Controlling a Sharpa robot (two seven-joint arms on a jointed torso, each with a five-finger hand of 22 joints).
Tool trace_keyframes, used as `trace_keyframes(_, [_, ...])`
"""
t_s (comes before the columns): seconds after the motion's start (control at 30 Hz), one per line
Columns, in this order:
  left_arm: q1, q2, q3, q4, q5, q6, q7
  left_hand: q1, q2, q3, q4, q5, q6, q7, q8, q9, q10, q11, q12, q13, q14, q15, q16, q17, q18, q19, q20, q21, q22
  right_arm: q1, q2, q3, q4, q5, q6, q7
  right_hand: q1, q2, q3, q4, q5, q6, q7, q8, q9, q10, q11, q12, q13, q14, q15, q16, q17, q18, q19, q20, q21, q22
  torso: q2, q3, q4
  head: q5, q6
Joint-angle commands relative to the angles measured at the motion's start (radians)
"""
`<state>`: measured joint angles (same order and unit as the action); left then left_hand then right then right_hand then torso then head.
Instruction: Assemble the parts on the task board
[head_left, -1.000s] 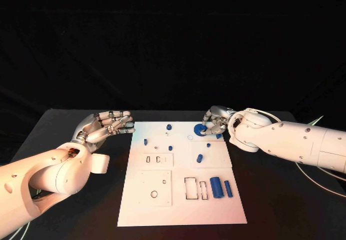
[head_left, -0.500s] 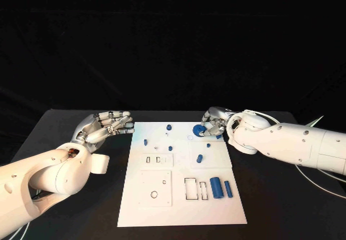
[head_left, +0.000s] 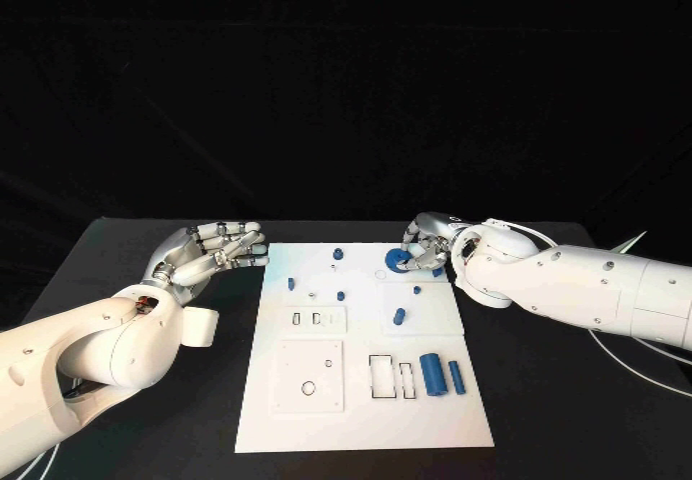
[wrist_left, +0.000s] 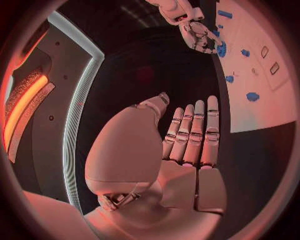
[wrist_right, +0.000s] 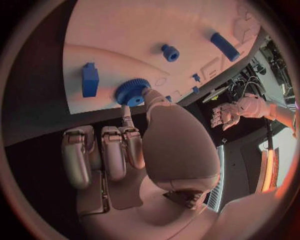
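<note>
Right hand (head_left: 427, 250) fingers clamped on the blue gear (wrist_right: 132, 92) (at the task board (head_left: 361, 420)); left hand (head_left: 211, 252) fingers apart.

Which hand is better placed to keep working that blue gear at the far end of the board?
Right hand: its fingers already pinch the blue gear. Left hand hovers open off the task board.

Left hand (head_left: 214, 252) open, right hand (head_left: 427, 246) pinching.
</note>
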<state>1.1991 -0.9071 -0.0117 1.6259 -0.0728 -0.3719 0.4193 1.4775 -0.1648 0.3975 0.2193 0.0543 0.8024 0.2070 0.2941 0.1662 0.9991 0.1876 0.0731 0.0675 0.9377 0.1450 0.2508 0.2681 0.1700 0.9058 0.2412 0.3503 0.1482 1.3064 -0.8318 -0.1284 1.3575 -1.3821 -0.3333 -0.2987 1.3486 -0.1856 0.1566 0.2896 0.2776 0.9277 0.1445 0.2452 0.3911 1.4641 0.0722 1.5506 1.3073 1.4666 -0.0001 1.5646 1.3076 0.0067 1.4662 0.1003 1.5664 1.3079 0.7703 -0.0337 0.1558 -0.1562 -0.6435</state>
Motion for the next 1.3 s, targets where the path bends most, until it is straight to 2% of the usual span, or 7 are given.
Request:
trace_keyframes(0.03, [0.001,0.001,0.001,0.001,-0.004,0.02,0.004,-0.003,-0.003,0.003,-0.002,-0.003,-0.001,0.029,-0.004,-0.001,0.006,0.0,-0.003,0.0,-0.005,0.001,-0.005,0.001,0.01,-0.008,0.001,0.004,-0.001,-0.005,0.005,-0.002,-0.002,-0.017,0.002,-0.027,-0.042,0.009,0.004,0.001,0.024,0.011,-0.003,0.004,0.002,0.095,-0.01,0.006,0.251,0.104,-0.006,0.006,0.263,-0.007,0.105,0.001,0.004,0.263,0.0,0.0001,0.0003,-0.001,-0.001])
trace_keyframes(0.43, [0.001,0.0,0.001,-0.001,-0.004,0.023,-0.001,-0.004,-0.003,0.003,-0.001,-0.003,-0.001,0.03,-0.004,-0.001,0.006,0.0,-0.003,0.0,-0.005,0.001,-0.005,0.002,0.01,-0.009,0.001,0.004,-0.001,-0.011,0.008,-0.002,0.002,-0.055,-0.01,-0.059,-0.04,0.014,0.034,-0.007,0.038,0.04,-0.015,0.016,0.01,0.102,-0.021,0.015,0.258,0.104,-0.015,0.006,0.263,-0.007,0.105,-0.006,0.004,0.263,0.0,-0.0003,-0.0004,0.0,-0.004])
trace_keyframes(0.73, [0.001,0.0,0.0,-0.002,-0.004,0.024,-0.003,-0.006,-0.003,0.004,-0.001,-0.003,-0.001,0.03,-0.004,-0.001,0.006,0.0,-0.004,0.0,-0.005,0.001,-0.005,0.003,0.01,-0.009,0.001,0.004,-0.001,-0.015,0.006,-0.002,0.019,-0.128,-0.023,-0.063,0.021,-0.004,0.118,-0.033,0.021,0.068,-0.029,0.025,0.021,0.107,-0.035,0.02,0.263,0.104,-0.028,0.006,0.263,-0.007,0.105,-0.02,0.004,0.263,-0.001,0.0,0.0002,-0.001,-0.004])
trace_keyframes(0.97, [0.001,-0.002,0.0,-0.002,-0.004,0.023,-0.004,-0.005,-0.002,0.004,-0.002,-0.003,-0.001,0.03,-0.004,-0.001,0.006,0.0,-0.004,0.0,-0.005,0.001,-0.005,0.003,0.01,-0.01,0.001,0.004,-0.001,-0.019,0.003,-0.002,0.034,-0.173,-0.031,-0.065,0.032,-0.016,0.136,-0.041,0.016,0.071,-0.029,0.025,0.023,0.107,-0.035,0.02,0.263,0.104,-0.029,0.006,0.263,-0.007,0.105,-0.021,0.004,0.263,0.0,0.0002,-0.0012,-0.001,-0.003])
trace_keyframes(1.1, [0.001,-0.002,0.0,-0.002,-0.004,0.023,-0.004,-0.005,-0.002,0.004,-0.002,-0.003,-0.001,0.03,-0.004,-0.001,0.006,0.0,-0.004,0.0,-0.005,0.001,-0.005,0.003,0.01,-0.01,0.001,0.004,-0.001,-0.022,0.002,-0.002,0.045,-0.194,-0.053,-0.064,0.033,-0.016,0.142,-0.042,0.018,0.074,-0.03,0.026,0.024,0.107,-0.036,0.02,0.263,0.104,-0.029,0.006,0.263,-0.007,0.105,-0.021,0.004,0.263,0.0,0.0004,-0.0014,-0.001,-0.001])
trace_keyframes(1.3, [0.001,-0.002,0.0,-0.002,-0.004,0.024,-0.004,-0.005,-0.002,0.005,-0.002,-0.003,-0.001,0.03,-0.005,-0.001,0.006,0.0,-0.004,0.0,-0.005,0.001,-0.005,0.003,0.01,-0.01,0.001,0.004,-0.001,-0.025,-0.001,-0.002,0.063,-0.22,-0.116,-0.062,0.03,-0.02,0.156,-0.04,0.03,0.079,-0.031,0.027,0.026,0.107,-0.037,0.02,0.263,0.104,-0.03,0.006,0.263,-0.007,0.105,-0.022,0.004,0.263,0.0,0.0003,0.0005,-0.003,0.003])
